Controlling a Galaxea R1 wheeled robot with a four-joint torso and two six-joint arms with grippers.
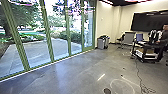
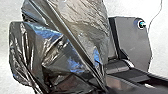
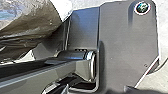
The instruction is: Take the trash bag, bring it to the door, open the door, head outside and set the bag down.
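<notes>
I am facing a grey floor that is shining with daylight, while tall green-framed windows are lining my left, showing trees and paving, and a black wall panel is hanging on the pale wall beyond a dark cart.

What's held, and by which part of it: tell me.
Probably the bag, by the folds drawn together near the left wrist; the exact hold can't be told.

Trash bag cropped by both wrist views' edges, person cropped by head view's edge, dark floor spot unclear
</notes>
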